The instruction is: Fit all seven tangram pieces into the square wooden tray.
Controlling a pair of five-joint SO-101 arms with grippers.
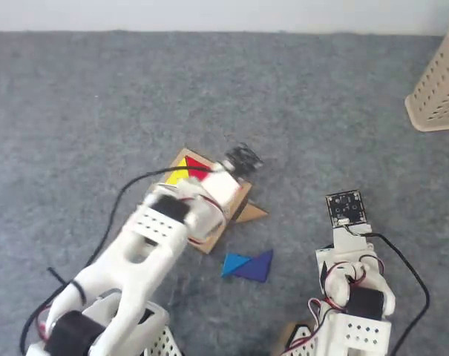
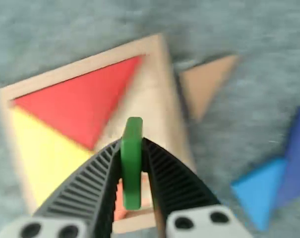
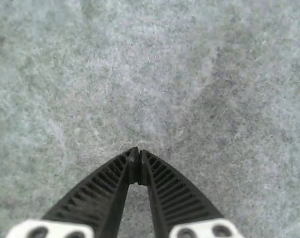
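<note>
The left gripper [image 2: 132, 146] grasps the green piece [image 2: 132, 171] on edge over the free part of the tray [image 2: 165, 67]. The tan triangle [image 2: 204, 84] lies just outside the rim at 4 o'clock. The right gripper [image 3: 139, 166] is clenched above open carpet [image 3: 140, 74].

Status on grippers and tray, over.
Left gripper shut on green piece above tray. Right gripper shut, empty. Red triangle, yellow triangle seated; tan piece, blue pieces outside.

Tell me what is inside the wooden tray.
A red triangle and a yellow triangle lie in the tray. The left fingers, holding a green piece, cover part of its floor; only an orange sliver shows there.
</note>
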